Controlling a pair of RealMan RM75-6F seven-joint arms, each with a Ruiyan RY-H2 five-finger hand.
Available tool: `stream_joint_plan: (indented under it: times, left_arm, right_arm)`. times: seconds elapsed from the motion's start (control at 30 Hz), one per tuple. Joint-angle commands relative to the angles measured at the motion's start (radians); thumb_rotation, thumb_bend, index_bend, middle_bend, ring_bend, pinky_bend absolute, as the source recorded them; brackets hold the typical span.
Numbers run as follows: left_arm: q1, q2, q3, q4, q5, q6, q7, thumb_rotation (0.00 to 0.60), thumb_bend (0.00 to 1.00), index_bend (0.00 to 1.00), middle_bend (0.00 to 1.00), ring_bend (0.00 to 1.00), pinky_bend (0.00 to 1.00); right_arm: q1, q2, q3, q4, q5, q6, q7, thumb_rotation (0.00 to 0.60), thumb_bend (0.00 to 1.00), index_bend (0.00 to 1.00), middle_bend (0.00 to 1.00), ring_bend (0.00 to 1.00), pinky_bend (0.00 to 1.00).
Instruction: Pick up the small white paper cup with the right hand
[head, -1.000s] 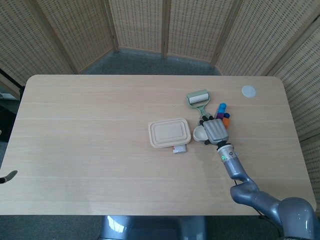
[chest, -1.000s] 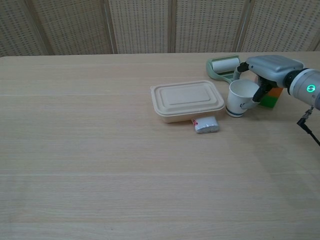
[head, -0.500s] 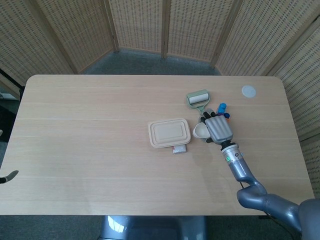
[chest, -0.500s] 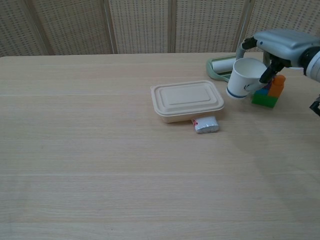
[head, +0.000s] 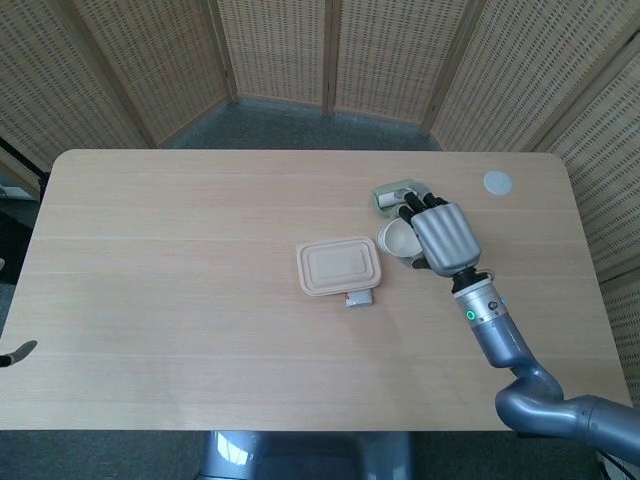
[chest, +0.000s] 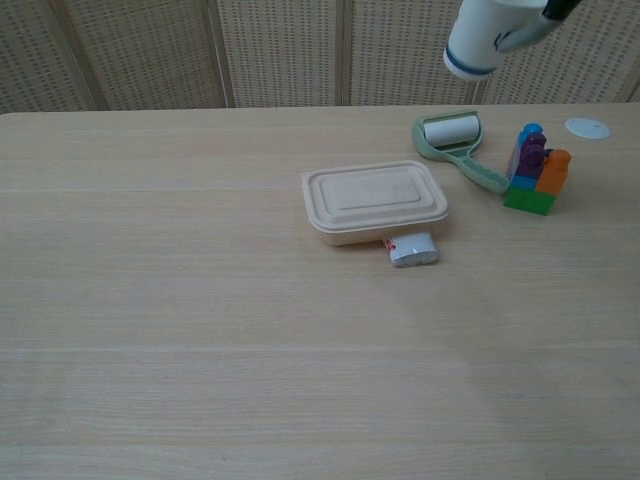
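Aloft | right hand (head: 444, 238) grips paper cup (chest: 480, 36) | white, blue base band, tilted

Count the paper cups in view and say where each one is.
1. The small white paper cup is held by the right hand, lifted well above the table, over the lint roller. No other cup shows in either view.

both views are bright and evenly lit by soft, diffuse light. shadows on the bench (chest: 200, 330) are faint, with only a thin dark edge under the lidded container (chest: 374, 203). no strong glare on the wood. focus is sharp throughout; the head view bows the bench edges slightly.
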Motion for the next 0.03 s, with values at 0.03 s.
stream_joint_plan:
  times: [0.03]
  left_arm:
    - [0.0, -0.001, 0.001, 0.0, 0.001, -0.001, 0.002, 0.6, 0.0, 0.0, 0.0, 0.0, 0.0]
  right_arm:
    - [0.017, 0.052, 0.039, -0.067, 0.042, 0.009, -0.048, 0.6, 0.0, 0.4, 0.26, 0.16, 0.51]
